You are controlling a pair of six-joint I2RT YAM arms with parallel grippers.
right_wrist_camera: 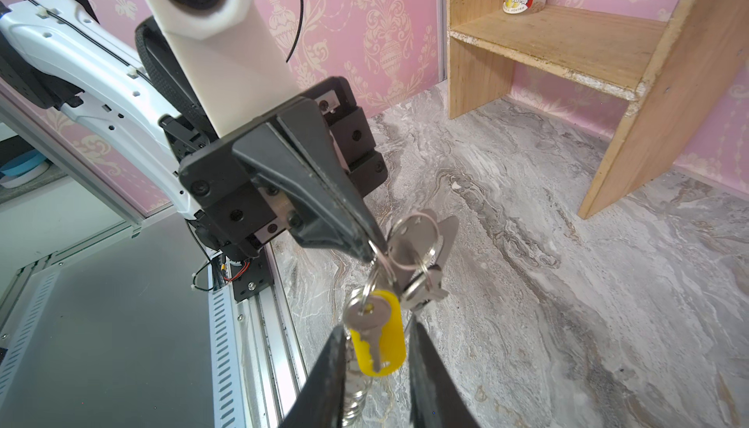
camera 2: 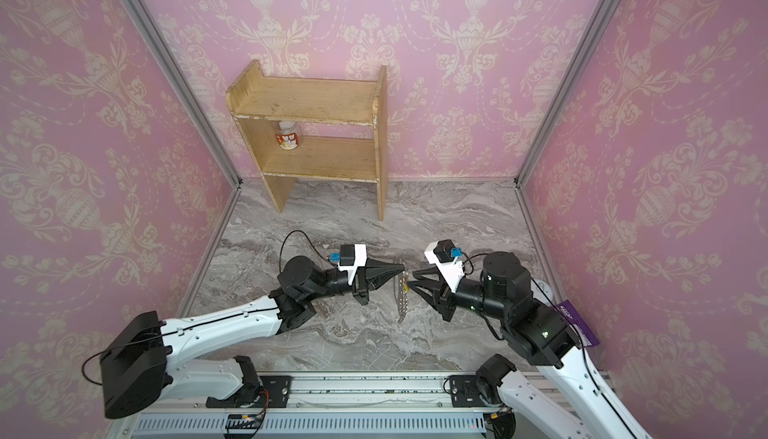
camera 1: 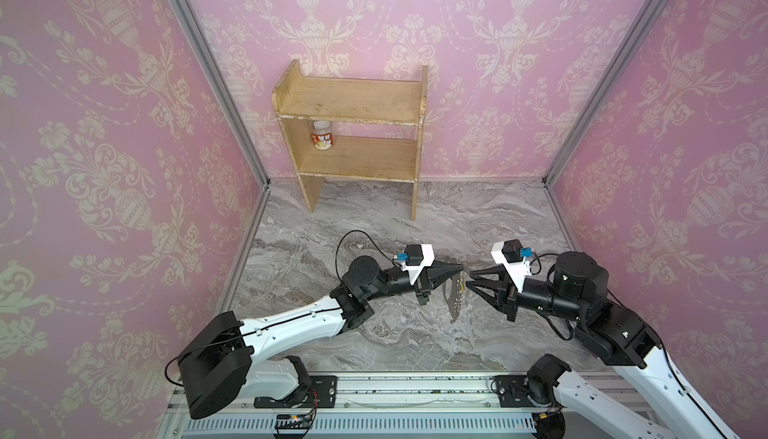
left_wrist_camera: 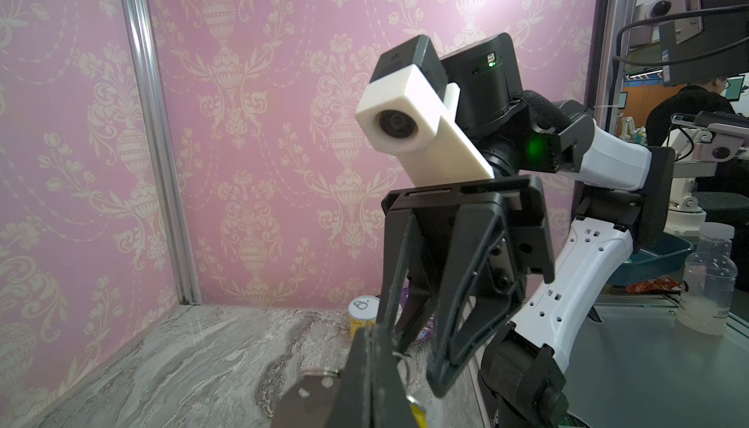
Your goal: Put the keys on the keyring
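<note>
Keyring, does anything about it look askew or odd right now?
Yes: the keyring is not lying flat; it dangles on edge from the shut left tool, pinched at one end. The yellow key tag hangs from it between the parted jaws of the right tool.

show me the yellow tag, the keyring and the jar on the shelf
yellow tag [right_wrist_camera: 395,341], right wrist view, bare plastic of its body
keyring [right_wrist_camera: 446,235], right wrist view, corner of the grey plate
jar [camera 1: 322,138], a top view, its red label
</note>
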